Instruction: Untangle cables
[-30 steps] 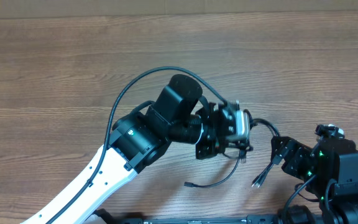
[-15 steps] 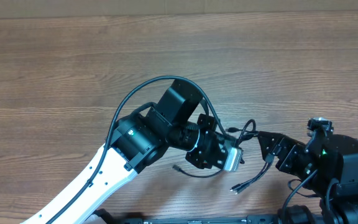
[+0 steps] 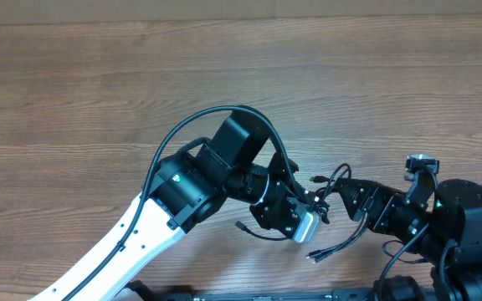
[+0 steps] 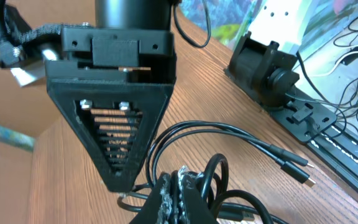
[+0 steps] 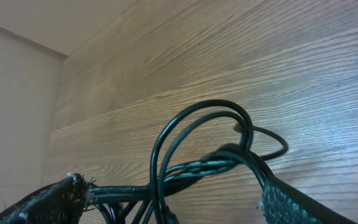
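while left fingers pinch the cables | right fingers wide, cables looped between

Thin black cables, looped and bunched together, several plug ends trailing loose

wooden table, cables held above it.

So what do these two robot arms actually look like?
The left arm has a white lower link, black boxy joints and a thin black cable looping over it. The right arm is all black, with a small green light. Both jaws are black, with rough grey pads.
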{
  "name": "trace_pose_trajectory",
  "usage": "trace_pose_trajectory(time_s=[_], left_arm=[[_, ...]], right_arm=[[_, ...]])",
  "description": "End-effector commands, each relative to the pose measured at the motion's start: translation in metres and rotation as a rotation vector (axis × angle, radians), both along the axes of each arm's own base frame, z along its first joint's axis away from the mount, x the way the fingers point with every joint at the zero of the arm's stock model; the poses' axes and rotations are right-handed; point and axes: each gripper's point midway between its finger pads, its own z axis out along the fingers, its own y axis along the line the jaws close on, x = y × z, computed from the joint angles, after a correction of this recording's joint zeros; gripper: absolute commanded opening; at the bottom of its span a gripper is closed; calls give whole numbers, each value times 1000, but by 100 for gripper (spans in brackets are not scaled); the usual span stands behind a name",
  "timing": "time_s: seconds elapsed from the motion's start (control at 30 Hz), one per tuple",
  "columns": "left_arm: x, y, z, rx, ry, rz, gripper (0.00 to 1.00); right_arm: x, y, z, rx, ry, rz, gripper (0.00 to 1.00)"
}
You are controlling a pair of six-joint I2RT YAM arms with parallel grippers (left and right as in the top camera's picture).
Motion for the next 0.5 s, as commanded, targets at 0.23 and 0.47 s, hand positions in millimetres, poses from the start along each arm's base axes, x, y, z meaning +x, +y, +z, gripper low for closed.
trace_pose_trajectory(time_s=[0.23, 0.47], left_arm=[[-26, -5, 37, -154, -79, -161, 4], [-41, -13, 42, -178, -93, -216, 4]], right_arm=[[-1, 4, 11, 21, -32, 18, 87], [0, 5, 12, 25, -31, 23, 82]])
